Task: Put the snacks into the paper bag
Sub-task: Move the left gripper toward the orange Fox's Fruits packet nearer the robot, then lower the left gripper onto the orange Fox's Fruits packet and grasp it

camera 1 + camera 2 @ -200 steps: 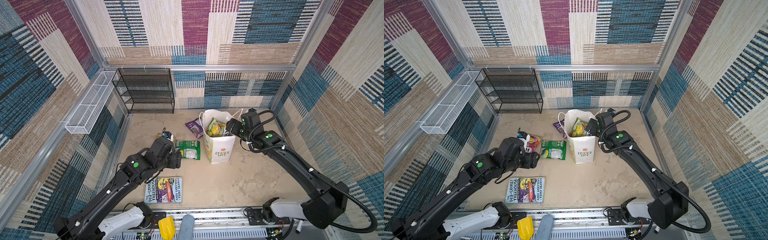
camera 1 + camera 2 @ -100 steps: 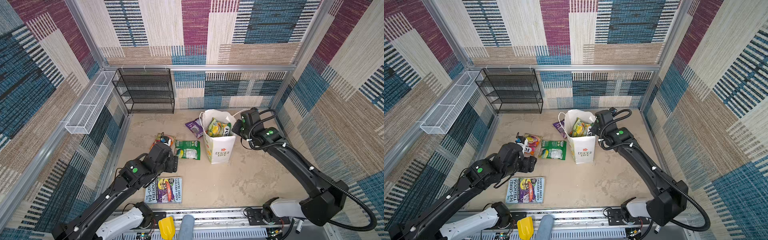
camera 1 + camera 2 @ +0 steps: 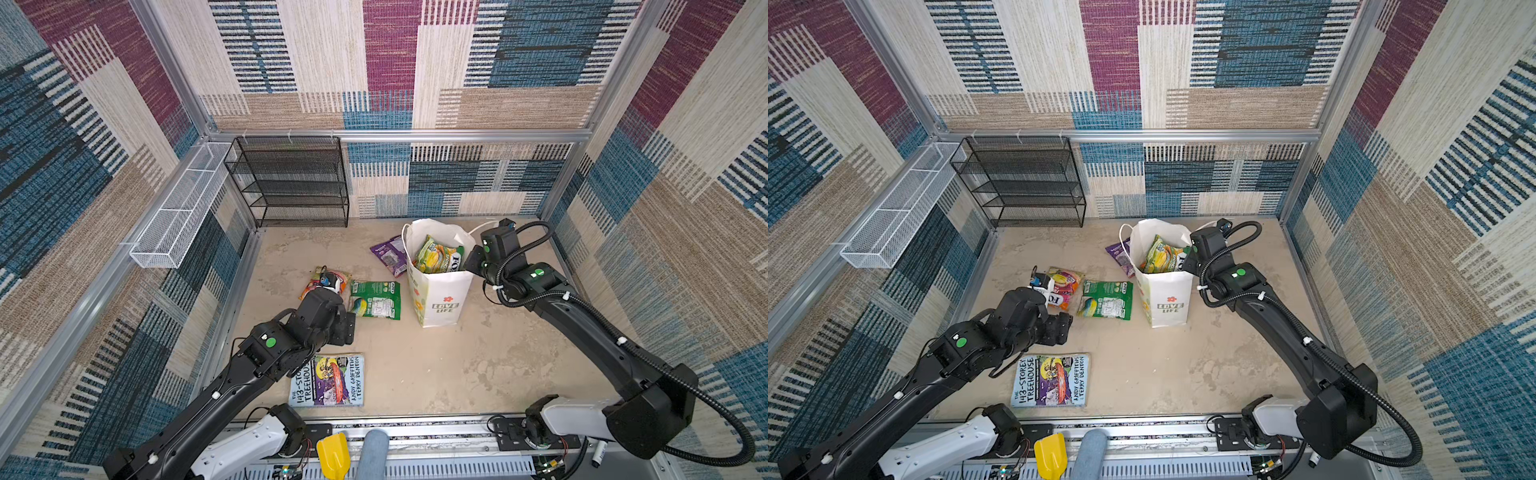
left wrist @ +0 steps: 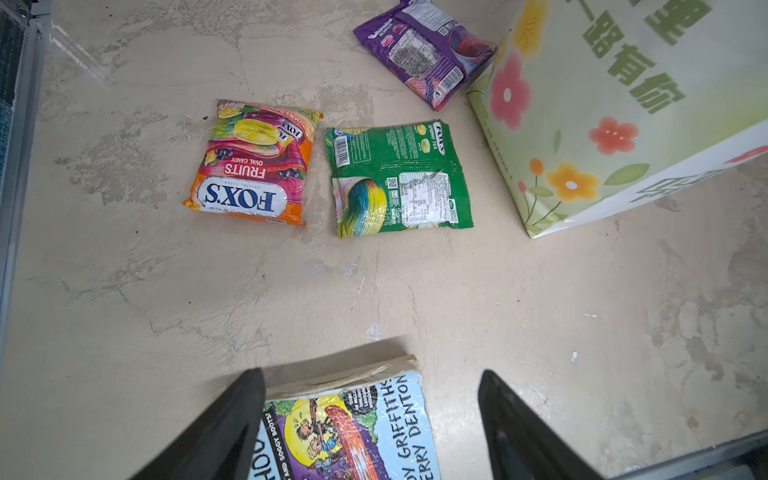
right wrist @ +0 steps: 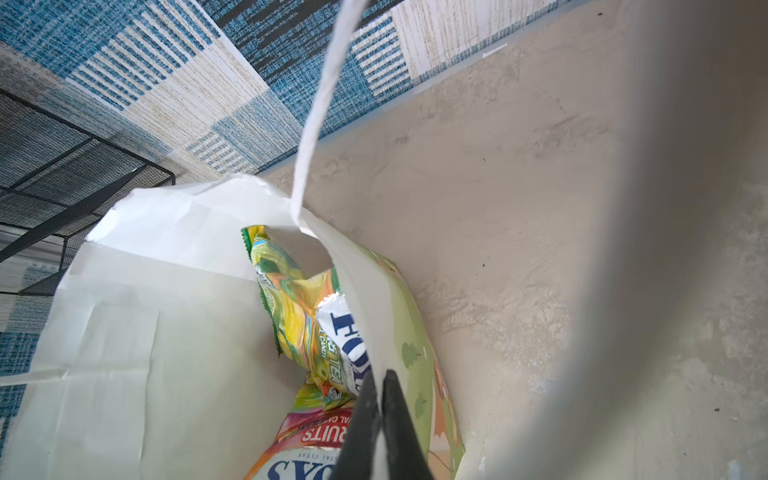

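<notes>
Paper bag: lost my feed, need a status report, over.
Right gripper shut on paper bag rim. Left gripper open, empty, above book. On floor outside bag: orange packet, green packet, purple packet.

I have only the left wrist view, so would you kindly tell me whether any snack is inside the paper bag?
Observer: Yes, a yellow-green FOX'S packet stands in the paper bag, below its rim.
Operator: Thank you. Is anything else in there?
Observer: The right wrist view shows an orange Fruits packet inside the bag too.
Operator: And where is the right pincer?
Observer: The right pincer is shut on the bag's wall at the rim.
</notes>
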